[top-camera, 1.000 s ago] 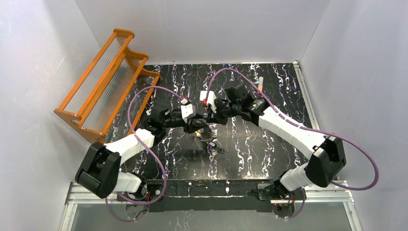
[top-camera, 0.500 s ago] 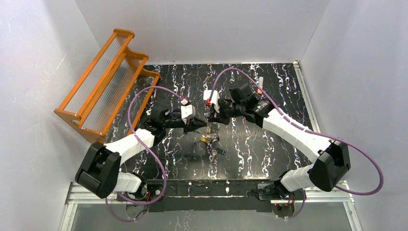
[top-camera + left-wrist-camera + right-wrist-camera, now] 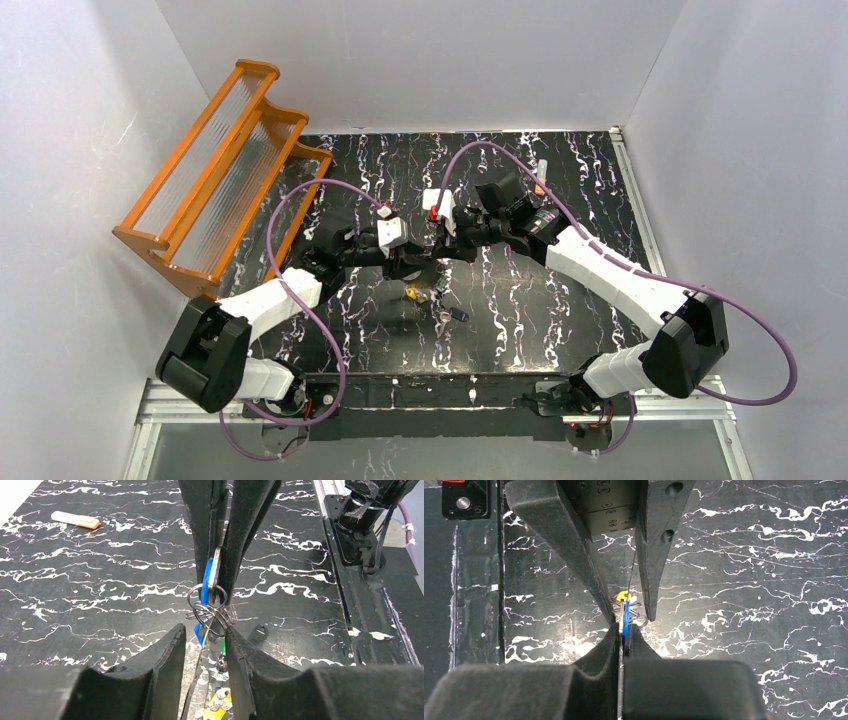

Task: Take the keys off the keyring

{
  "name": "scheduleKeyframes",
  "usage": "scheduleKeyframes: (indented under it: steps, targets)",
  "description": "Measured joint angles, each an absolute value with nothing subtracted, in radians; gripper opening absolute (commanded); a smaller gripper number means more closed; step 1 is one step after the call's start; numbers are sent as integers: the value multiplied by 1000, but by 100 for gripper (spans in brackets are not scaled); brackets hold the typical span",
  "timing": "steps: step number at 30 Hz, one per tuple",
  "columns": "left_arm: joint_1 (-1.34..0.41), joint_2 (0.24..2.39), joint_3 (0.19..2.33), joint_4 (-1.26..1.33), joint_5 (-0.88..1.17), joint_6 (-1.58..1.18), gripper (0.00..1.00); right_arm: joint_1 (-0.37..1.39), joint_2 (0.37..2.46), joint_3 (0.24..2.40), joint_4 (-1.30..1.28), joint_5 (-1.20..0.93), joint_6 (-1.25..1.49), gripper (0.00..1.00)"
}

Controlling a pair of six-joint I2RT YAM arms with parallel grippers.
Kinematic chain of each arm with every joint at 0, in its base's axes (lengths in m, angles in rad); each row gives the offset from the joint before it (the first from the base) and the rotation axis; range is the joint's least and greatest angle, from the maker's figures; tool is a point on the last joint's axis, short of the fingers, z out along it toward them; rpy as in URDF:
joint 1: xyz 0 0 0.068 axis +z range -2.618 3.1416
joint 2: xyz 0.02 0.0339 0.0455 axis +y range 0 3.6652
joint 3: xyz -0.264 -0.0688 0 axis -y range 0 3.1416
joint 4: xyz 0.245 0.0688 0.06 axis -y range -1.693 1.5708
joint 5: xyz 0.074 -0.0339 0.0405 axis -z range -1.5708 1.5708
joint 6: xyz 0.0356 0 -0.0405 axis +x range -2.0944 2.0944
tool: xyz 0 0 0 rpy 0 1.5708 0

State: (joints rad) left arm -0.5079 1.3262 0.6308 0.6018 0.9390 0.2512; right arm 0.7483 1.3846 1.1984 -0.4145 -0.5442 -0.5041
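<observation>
Right gripper (image 3: 625, 632) jaws clamped on blue disc (image 3: 207, 572); keys (image 3: 216, 710) dangle beneath, above mid surface (image 3: 100, 590). Left gripper (image 3: 205, 631) jaws parted again astride them, holding nothing. That pinch freed no key; regrasp likely needed.

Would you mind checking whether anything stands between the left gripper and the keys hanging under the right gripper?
Nothing visible does. The keys dangle from small rings below the blue disc that the right gripper pinches, and the left gripper's open fingers flank them.
</observation>
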Motion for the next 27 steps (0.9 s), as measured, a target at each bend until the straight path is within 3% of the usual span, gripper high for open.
scheduleKeyframes:
  steps: [6, 18, 21, 27]
  targets:
    - [-519, 1326, 631, 616, 943, 235, 31, 748, 1385, 1198, -415, -566, -504, 1]
    - [-519, 1326, 631, 652, 953, 188, 1, 746, 1379, 1197, -420, -564, -501, 1]
    - [-519, 1326, 631, 653, 954, 182, 1, 744, 1364, 1186, -421, -549, -500, 1]
    - [-522, 1317, 631, 650, 950, 175, 12, 739, 1332, 1168, -432, -521, -488, 1]
